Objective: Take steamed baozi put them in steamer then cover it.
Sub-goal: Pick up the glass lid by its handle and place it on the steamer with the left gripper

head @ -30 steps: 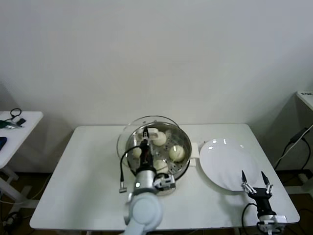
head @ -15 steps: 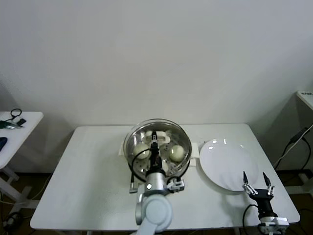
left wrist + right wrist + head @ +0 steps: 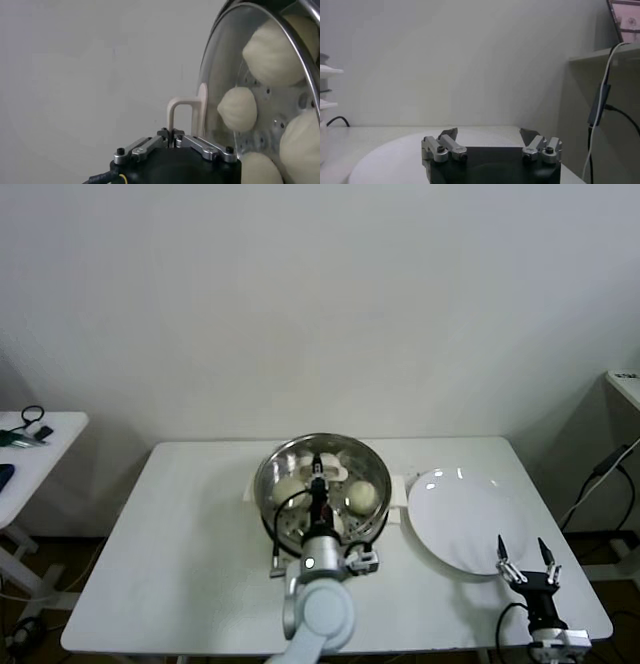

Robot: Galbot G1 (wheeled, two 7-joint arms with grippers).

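Four pale dough buns (image 3: pixel 361 496) inside shiny steel steamer (image 3: pixel 270 474) (no legible markings); left gripper (image 3: pixel 317 471) clamps its glass lid's cream handle (image 3: pixel 186 116); right gripper (image 3: pixel 524 556) by the white plate, wide.

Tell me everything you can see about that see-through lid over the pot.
The lid is a round dome of clear glass with a thin metal rim, about as wide as the shiny steel pot under it. A cream-white loop handle stands at its centre, and the left pincer is shut on that handle. Through the glass show pale round buns lying on the hole-dotted tray. The lid is level over the pot's mouth; whether it rests on the rim cannot be told.
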